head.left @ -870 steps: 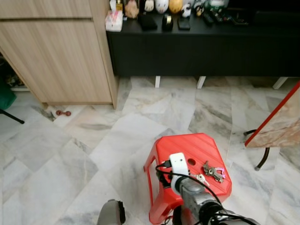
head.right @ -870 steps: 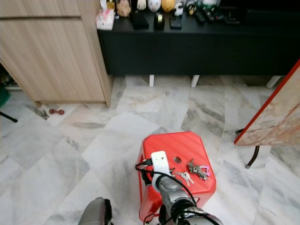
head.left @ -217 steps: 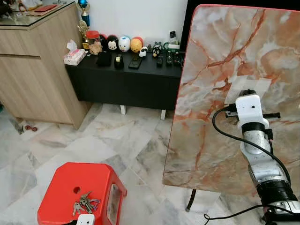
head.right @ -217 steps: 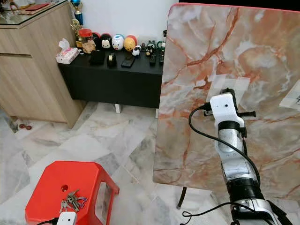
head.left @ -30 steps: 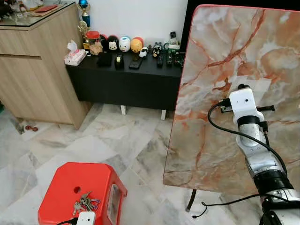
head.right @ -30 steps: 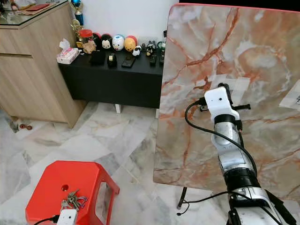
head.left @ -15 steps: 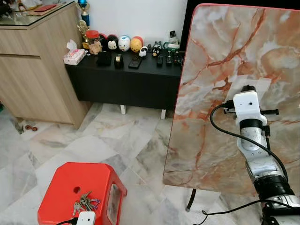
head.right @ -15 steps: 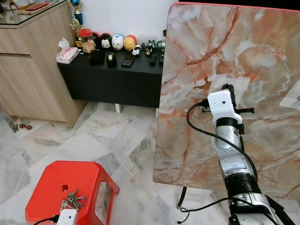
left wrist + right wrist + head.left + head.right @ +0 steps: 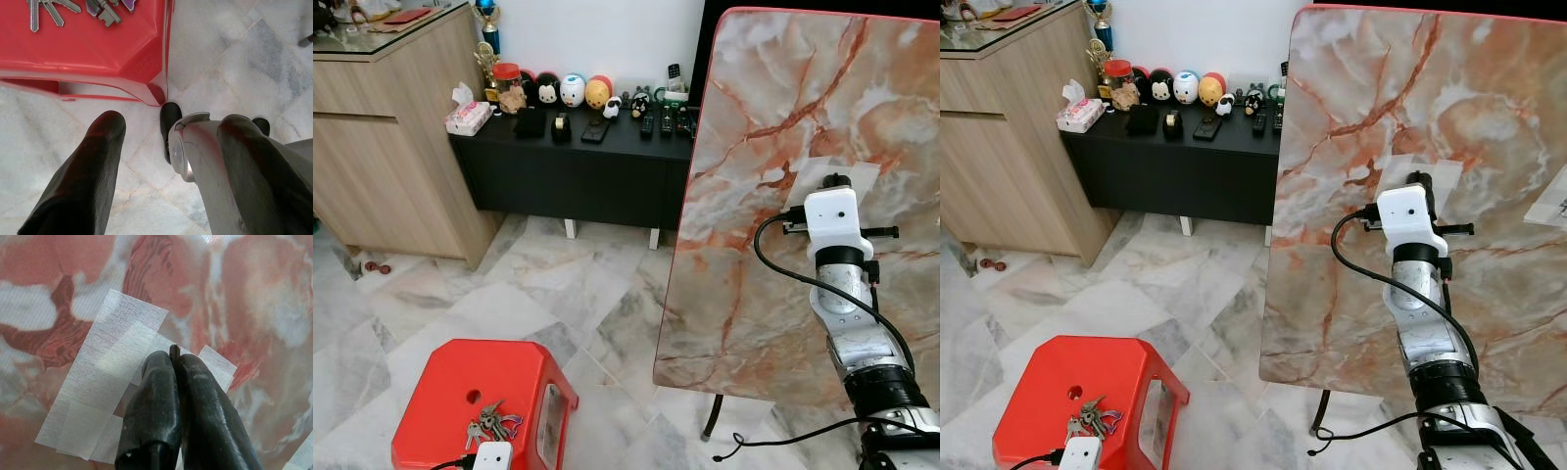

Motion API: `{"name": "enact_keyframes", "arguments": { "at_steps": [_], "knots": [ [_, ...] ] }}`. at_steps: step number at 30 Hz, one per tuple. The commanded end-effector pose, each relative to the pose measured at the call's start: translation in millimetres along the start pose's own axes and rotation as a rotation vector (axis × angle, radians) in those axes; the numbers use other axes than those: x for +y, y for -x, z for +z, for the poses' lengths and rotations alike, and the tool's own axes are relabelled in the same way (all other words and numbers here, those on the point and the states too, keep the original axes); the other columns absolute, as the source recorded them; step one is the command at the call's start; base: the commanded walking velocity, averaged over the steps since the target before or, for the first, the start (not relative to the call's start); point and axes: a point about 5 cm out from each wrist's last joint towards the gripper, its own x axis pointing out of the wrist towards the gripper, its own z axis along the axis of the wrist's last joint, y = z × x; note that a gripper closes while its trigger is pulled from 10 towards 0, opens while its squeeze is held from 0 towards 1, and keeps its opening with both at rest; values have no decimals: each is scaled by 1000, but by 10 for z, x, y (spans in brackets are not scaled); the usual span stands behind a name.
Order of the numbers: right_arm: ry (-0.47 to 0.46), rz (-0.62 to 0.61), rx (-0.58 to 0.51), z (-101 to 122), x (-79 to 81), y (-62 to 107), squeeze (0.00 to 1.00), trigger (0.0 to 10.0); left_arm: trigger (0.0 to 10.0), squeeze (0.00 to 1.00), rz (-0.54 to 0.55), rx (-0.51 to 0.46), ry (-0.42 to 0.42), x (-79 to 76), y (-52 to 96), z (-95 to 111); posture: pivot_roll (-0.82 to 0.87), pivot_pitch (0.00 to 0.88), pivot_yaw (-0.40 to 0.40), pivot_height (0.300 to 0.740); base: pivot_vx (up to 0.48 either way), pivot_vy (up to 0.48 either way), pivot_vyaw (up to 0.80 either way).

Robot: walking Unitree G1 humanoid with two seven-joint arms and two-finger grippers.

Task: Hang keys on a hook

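The right hand (image 9: 173, 363) is reaching up against the upright pink-and-orange marbled board with a red edge (image 9: 754, 147), its two black fingers (image 9: 156, 396) pressing together with only a sliver of dark metal showing between their tips; what that sliver is cannot be told. The fingertips are lying over a patch of translucent white tape strips (image 9: 105, 377) stuck on the board. In the head views the silver right arm with its white wrist block (image 9: 830, 217) is rising from 5 o'clock toward that tape patch (image 9: 847, 174), a black cable (image 9: 773, 264) looping off it toward 9 o'clock.

The left hand (image 9: 168, 129) is hanging low with its two black fingers (image 9: 93, 166) spreading wide apart and holding nothing, over the grey-veined white marble floor (image 9: 558, 284), right beside a corner of the red plastic stool (image 9: 440, 392).

The bunch of silver keys with a purple fob (image 9: 489, 421) is lying on top of that stool, at 7 o'clock in the head view, well apart from the marbled board.

At 11 o'clock a black low counter (image 9: 587, 166) is carrying round cartoon figurines (image 9: 573, 91), remote controls and a tissue box (image 9: 468, 117), next to a light wooden cabinet (image 9: 391, 157).
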Motion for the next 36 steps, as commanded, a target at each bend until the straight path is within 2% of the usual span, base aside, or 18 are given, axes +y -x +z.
{"name": "enact_keyframes", "arguments": {
  "at_steps": [1, 8, 10, 24, 36],
  "knots": [
    [-22, -27, -3, 17, -49, -3, 0, 10000, 10000, 0, -2, 5, 5, -12, -1, -10, 49, 16, -36, 740, 0, 0, 0],
    [-14, -24, 23, -21, -51, -3, 0, 10000, 10000, 0, -2, 4, 5, -12, -2, -7, 50, 16, -37, 740, 0, 0, 0],
    [6, -35, 61, -80, -67, 4, 0, 10000, 10000, 0, -2, 4, 6, -12, -1, -7, 50, 16, -37, 740, 0, 0, 0],
    [13, -37, 79, -104, -65, 10, 0, 10000, 10000, 0, -2, 5, 3, -13, -2, -6, 52, 16, -36, 740, 0, 0, 0],
    [-51, -19, -20, 59, -31, 1, 0, 10000, 10000, 0, -2, 7, 3, -11, 0, -15, 51, 16, -37, 740, 0, 0, 0]
  ]
}}
